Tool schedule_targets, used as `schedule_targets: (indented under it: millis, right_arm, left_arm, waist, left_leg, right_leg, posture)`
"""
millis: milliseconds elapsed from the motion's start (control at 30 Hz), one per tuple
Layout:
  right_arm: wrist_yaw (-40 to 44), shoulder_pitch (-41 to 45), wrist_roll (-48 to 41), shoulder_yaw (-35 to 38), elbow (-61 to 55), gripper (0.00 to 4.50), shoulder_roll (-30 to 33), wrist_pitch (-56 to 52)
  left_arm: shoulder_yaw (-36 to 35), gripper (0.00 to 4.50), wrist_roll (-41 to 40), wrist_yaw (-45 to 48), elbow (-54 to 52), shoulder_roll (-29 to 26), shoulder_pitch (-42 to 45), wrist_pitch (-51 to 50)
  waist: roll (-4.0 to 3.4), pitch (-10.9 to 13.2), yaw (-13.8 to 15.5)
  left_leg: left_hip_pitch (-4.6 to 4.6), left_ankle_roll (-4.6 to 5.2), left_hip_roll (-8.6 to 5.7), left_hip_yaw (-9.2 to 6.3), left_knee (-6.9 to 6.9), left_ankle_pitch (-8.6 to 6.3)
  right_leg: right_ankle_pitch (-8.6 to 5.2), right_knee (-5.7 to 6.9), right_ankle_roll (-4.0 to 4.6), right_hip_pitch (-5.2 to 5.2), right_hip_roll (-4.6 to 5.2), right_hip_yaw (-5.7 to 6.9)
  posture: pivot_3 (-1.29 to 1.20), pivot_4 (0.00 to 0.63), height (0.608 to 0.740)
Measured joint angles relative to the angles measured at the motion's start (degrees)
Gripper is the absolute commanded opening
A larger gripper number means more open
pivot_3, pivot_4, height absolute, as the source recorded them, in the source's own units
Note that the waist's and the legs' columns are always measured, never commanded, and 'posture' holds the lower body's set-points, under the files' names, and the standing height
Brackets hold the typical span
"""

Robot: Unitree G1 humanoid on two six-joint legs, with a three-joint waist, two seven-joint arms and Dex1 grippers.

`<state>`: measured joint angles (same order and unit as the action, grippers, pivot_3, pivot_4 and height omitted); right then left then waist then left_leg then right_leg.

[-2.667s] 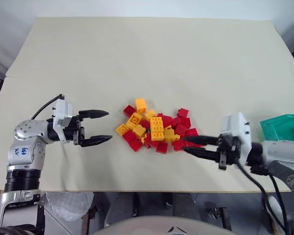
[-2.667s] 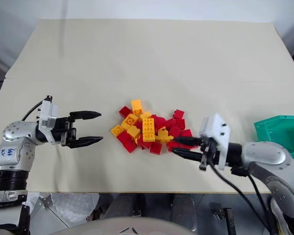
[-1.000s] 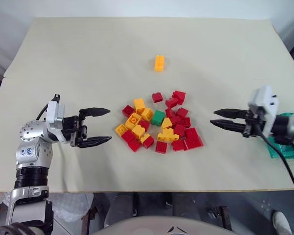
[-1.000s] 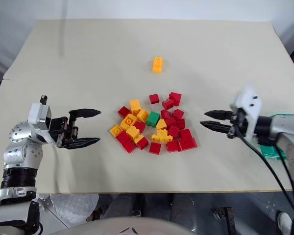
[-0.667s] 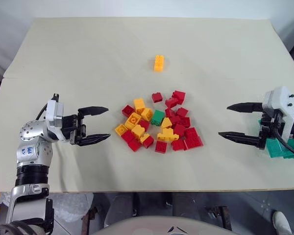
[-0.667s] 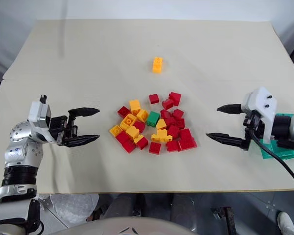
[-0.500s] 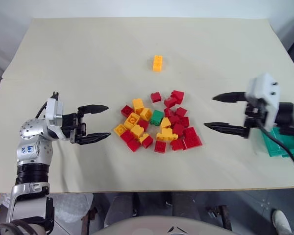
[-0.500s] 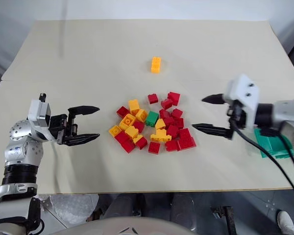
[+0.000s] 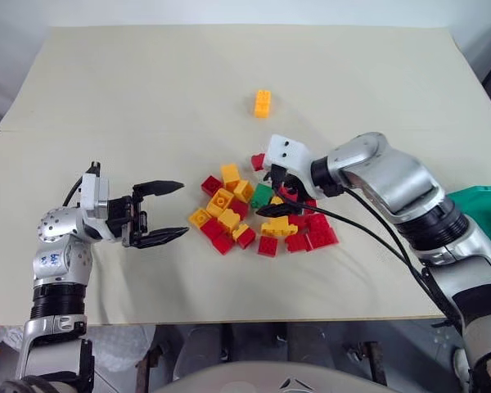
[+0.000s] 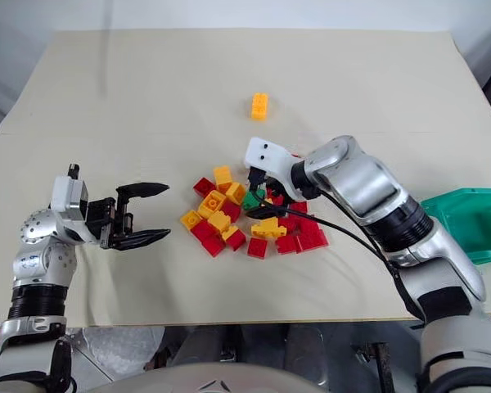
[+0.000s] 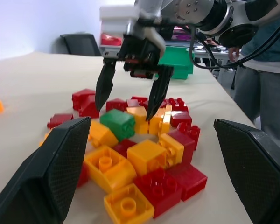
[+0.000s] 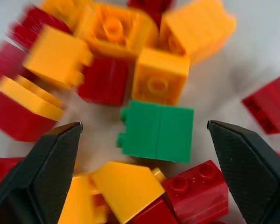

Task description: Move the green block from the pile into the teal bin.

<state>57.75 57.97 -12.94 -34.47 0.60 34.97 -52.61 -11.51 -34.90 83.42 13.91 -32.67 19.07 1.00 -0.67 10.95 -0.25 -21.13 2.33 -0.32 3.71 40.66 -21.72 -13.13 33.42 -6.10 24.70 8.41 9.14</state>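
So the right hand (image 11: 130, 88) hangs wide open and empty right over the green block (image 12: 157, 131), which sits mid-pile (image 9: 266, 217). Next it should drop, pinch, then carry toward the teal bin (image 9: 484, 211) at 3 o'clock.

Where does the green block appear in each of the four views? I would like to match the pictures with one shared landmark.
Left eye view: green block in the middle of the pile, under the open right gripper.
Right eye view: same place, beside a finger.
Left wrist view: centre, behind orange bricks.
Right wrist view: centre, between both fingers.
Shared landmark: the right gripper's two black fingers straddling it.
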Motion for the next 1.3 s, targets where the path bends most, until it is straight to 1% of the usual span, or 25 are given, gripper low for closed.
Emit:
schedule_targets:
  millis: [67,167,200,233,333,367,467,600,700,767,867,933,1000,1100,1167,1200,1300]
  right_arm:
    - [1.49,2.68,2.17,-3.13,2.38,4.49,-1.85,-0.12]
    - [1.91,3.62,4.03,-4.50,5.66,3.94,-4.65,-0.04]
    - [2.06,3.62,4.23,-4.60,6.42,3.65,-5.29,0.03]
    - [2.30,3.63,4.59,-4.59,6.65,3.26,-5.52,0.05]
    - [2.76,3.65,4.88,-3.95,6.55,2.28,-5.53,0.02]
    - [2.78,3.65,5.00,-3.41,6.46,2.06,-5.53,0.00]
    - [2.62,3.12,4.99,-0.94,4.15,2.06,-4.58,-0.37]
    - [0.26,-0.12,2.65,8.83,-1.81,2.06,-2.95,-1.25]
    - [-1.59,-2.96,1.04,16.24,-6.23,2.06,0.04,-1.75]
    - [-2.84,-6.93,0.71,21.15,-9.74,2.06,4.45,-1.58]
    - [-3.65,-15.69,0.85,29.25,-13.77,2.06,13.30,-0.48]
    - [-3.45,-21.97,1.25,34.52,-14.92,2.06,19.59,1.38]
    - [-1.58,-29.66,1.92,40.82,-15.00,2.06,27.46,3.68]
    - [1.90,-37.95,3.46,48.77,-13.08,2.06,36.30,6.76]
    - [3.70,-41.86,4.40,53.25,-10.78,2.06,39.68,8.70]
    - [4.77,-45.36,5.38,55.54,-9.09,2.06,41.91,10.47]
    - [6.15,-50.11,7.85,57.71,-3.84,2.06,44.19,13.95]
  left_arm:
    - [-0.51,4.50,-0.04,-0.67,-1.50,-0.01,-1.44,0.00]
    - [-0.88,4.50,-0.11,-1.48,-2.53,0.01,-2.63,0.01]
    - [-0.99,4.50,-0.12,-1.67,-2.68,0.01,-2.92,0.01]
    - [-1.00,4.50,-0.12,-1.88,-2.74,0.01,-3.10,0.00]
    - [-1.00,4.50,-0.13,-2.32,-2.79,0.01,-3.15,0.00]
    - [-0.99,4.50,-0.13,-2.55,-2.83,0.01,-3.14,0.00]
    - [-0.78,4.50,-0.12,-2.66,-2.96,0.17,-2.80,-0.01]
    - [0.57,4.50,0.05,-2.81,-2.78,1.07,-0.16,-0.22]
    - [2.29,4.50,0.93,-3.71,-2.28,2.45,2.39,-0.59]
    - [4.27,4.50,2.62,-4.97,-1.68,3.87,4.72,-0.73]
    - [7.28,4.50,5.73,-7.73,-0.71,6.71,8.11,-0.47]
    - [9.03,4.50,8.29,-10.01,0.84,8.48,10.31,-0.05]
    - [11.00,4.50,10.06,-12.10,2.15,11.49,13.15,0.54]
    - [12.76,4.50,11.23,-13.48,3.87,14.34,16.14,0.95]
    - [13.73,4.50,11.70,-13.46,5.09,16.08,17.68,1.46]
    - [14.57,4.50,12.11,-13.25,5.86,17.29,18.76,1.82]
    - [16.52,4.50,13.76,-13.07,7.59,18.37,19.85,2.71]
  waist:
    - [0.00,0.00,-0.22]
    - [0.00,0.00,-0.50]
    - [0.00,0.00,-0.45]
    - [0.00,0.00,-0.41]
    - [0.00,0.00,-0.38]
    - [0.00,0.00,-0.40]
    - [-0.01,0.00,-0.36]
    - [0.00,0.00,0.22]
    - [0.00,0.00,0.45]
    - [0.01,0.00,0.87]
    - [0.00,0.00,1.78]
    - [0.01,0.01,1.81]
    - [0.00,0.01,2.07]
    - [0.01,0.01,1.68]
    - [0.01,0.02,1.28]
    - [0.01,0.01,1.24]
    - [0.02,0.02,1.19]
  left_leg:
    - [0.02,0.00,0.03,0.00,0.05,0.00]
    - [-0.01,-0.02,0.09,0.00,0.20,0.00]
    - [-0.02,-0.03,0.10,0.00,0.27,0.00]
    - [-0.03,-0.03,0.09,-0.01,0.32,0.00]
    - [-0.01,-0.02,0.08,-0.04,0.41,0.00]
    - [0.01,-0.02,0.08,-0.04,0.42,0.00]
    - [0.00,-0.03,0.09,-0.05,0.41,-0.01]
    - [-0.04,-0.03,0.06,-0.06,0.41,-0.01]
    - [-0.05,-0.02,0.02,-0.04,0.42,-0.01]
    - [-0.08,-0.01,0.00,-0.01,0.41,-0.02]
    - [-0.15,0.02,-0.02,0.11,0.39,-0.04]
    - [-0.15,0.03,-0.02,0.30,0.37,-0.04]
    - [-0.14,0.04,-0.02,0.39,0.37,-0.04]
    - [-0.03,0.06,0.04,0.50,0.37,-0.03]
    - [0.06,0.06,0.10,0.63,0.36,-0.03]
    - [0.08,0.06,0.12,0.63,0.37,-0.03]
    - [0.19,0.08,0.15,0.66,0.40,0.00]
  right_leg:
    - [0.01,0.02,-0.01,-0.01,-0.02,0.00]
    - [0.01,0.12,-0.01,-0.01,-0.06,0.02]
    - [0.01,0.17,-0.01,-0.02,-0.06,0.02]
    - [0.01,0.22,-0.01,-0.02,-0.05,-0.01]
    - [0.03,0.26,-0.05,-0.04,-0.03,-0.08]
    - [0.03,0.29,-0.05,-0.04,-0.03,-0.09]
    - [0.03,0.30,-0.05,-0.01,-0.03,-0.08]
    - [0.03,0.27,-0.05,-0.02,-0.02,-0.06]
    - [0.04,0.24,-0.06,-0.06,-0.01,-0.06]
    - [0.05,0.20,-0.08,-0.05,0.00,-0.05]
    - [0.06,0.11,-0.10,-0.07,-0.01,-0.01]
    - [0.07,0.07,-0.12,-0.08,-0.02,0.00]
    - [0.09,0.05,-0.15,-0.10,-0.02,-0.01]
    - [0.11,0.05,-0.19,-0.16,-0.04,-0.04]
    - [0.14,0.06,-0.21,-0.18,-0.04,-0.11]
    - [0.16,0.10,-0.19,-0.18,-0.04,-0.13]
    - [0.23,0.12,-0.14,-0.20,-0.04,-0.19]
  posture:
    - [0.00,0.150,0.740]
    - [0.00,0.150,0.740]
    - [0.00,0.150,0.740]
    - [0.00,0.150,0.740]
    - [0.00,0.150,0.740]
    - [0.00,0.150,0.740]
    - [0.00,0.150,0.740]
    - [0.00,0.150,0.740]
    - [0.00,0.150,0.740]
    - [0.00,0.150,0.740]
    - [0.00,0.150,0.740]
    - [0.00,0.150,0.740]
    - [0.00,0.150,0.740]
    - [0.00,0.150,0.740]
    - [0.00,0.150,0.740]
    - [0.00,0.150,0.740]
    - [0.00,0.150,0.740]
